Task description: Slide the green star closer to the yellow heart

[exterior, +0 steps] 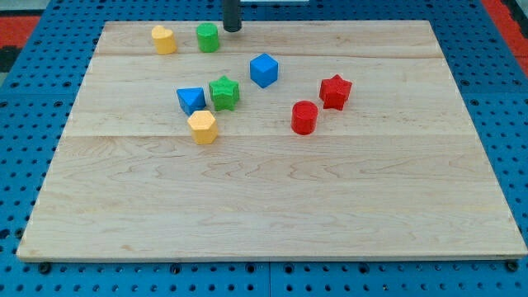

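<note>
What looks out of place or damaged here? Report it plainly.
Nothing stands out. All eight blocks sit flat on the wooden board, none tipped or off the edge. The green star touches the blue block, with a yellow block just below. My tip rests near the view's top, beside the green cylinder.

Your arm, as visible: one straight rod, round in section, dark grey to black, matte and plain, with no markings, cables or screws in sight. It ends in my tip (pixel 233 30), blunt and equally dark.

One raised, oblique view from the near edge, the whole tabletop (pixel 272 214) in frame.
</note>
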Available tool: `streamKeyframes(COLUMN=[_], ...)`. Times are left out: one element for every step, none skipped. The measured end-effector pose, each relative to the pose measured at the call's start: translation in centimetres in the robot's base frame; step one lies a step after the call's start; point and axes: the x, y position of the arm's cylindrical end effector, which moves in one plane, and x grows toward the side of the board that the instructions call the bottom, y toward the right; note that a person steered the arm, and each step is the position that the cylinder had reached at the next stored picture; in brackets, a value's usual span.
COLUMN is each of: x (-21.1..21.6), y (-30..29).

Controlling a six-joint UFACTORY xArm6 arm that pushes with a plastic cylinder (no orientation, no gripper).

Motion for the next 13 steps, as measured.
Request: streamKeyframes(x=[2.9,3.2,-0.7,-0.8,1.7,2.2,4.2,10.7,15.4,19.4,20.5,20.3,16.4], y=[-3.5,-1.8,-4.6,-11.3,-9.7,-5.5,-10.7,-13.2,-13.9,-17.4,-16.2,-16.2,-15.6])
